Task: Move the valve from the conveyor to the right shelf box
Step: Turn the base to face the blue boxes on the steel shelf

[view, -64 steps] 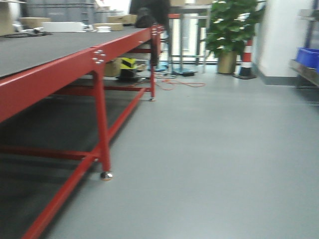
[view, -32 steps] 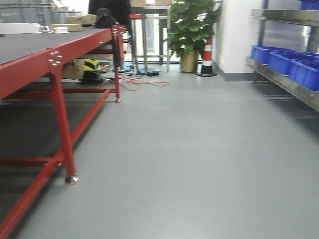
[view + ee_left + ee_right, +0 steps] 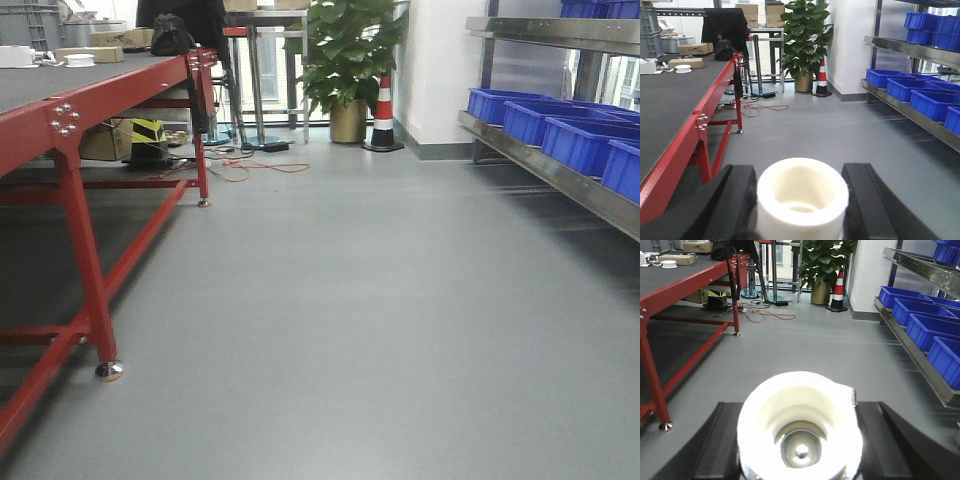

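Left gripper [image 3: 801, 200]: black fingers [image 3: 735, 200] pressed against both sides of a hollow white plastic cylindrical cap [image 3: 802, 192]; the body behind the cap is hidden. Right gripper [image 3: 800, 440]: clamped the same way on the white-capped valve [image 3: 800, 425], silver metal showing down its bore. Both are held above the grey floor [image 3: 350, 300]. The dark grey belt conveyor with red frame [image 3: 40, 92] is to the left. The brushed stainless right shelf [image 3: 560, 175] is to the right, carrying blue plastic bins [image 3: 580, 140].
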`<state>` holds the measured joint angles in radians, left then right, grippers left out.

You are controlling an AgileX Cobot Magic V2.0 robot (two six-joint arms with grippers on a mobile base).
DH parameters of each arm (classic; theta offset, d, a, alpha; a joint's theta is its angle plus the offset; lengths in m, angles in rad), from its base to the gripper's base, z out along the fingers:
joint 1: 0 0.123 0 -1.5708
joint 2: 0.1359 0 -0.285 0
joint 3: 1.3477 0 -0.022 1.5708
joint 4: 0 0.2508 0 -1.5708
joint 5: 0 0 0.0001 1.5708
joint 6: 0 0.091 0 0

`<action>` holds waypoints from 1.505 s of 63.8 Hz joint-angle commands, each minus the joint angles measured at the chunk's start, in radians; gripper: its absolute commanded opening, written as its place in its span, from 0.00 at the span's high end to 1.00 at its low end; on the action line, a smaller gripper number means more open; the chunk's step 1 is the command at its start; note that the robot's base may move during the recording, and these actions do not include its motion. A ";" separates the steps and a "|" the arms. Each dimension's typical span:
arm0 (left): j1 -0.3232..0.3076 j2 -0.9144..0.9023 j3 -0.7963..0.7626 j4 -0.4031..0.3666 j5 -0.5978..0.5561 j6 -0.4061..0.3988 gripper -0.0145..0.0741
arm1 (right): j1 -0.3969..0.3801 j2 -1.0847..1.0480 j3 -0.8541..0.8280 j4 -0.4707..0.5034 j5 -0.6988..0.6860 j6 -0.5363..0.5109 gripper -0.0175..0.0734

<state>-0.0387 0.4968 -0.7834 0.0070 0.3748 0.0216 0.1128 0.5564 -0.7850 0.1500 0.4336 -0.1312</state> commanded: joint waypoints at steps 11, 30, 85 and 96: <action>-0.005 -0.007 -0.007 -0.001 -0.059 -0.007 0.96 | 0.000 -0.009 -0.010 -0.004 -0.082 -0.007 0.98; -0.005 -0.007 -0.007 -0.001 -0.059 -0.007 0.96 | 0.000 -0.009 -0.010 -0.004 -0.082 -0.007 0.98; -0.005 -0.007 -0.007 -0.001 -0.059 -0.007 0.96 | 0.000 -0.009 -0.010 -0.004 -0.082 -0.007 0.98; -0.005 -0.007 -0.007 -0.001 -0.059 -0.007 0.96 | 0.000 -0.009 -0.010 -0.004 -0.082 -0.007 0.98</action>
<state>-0.0387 0.4968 -0.7834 0.0070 0.3748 0.0216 0.1128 0.5564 -0.7850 0.1500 0.4336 -0.1312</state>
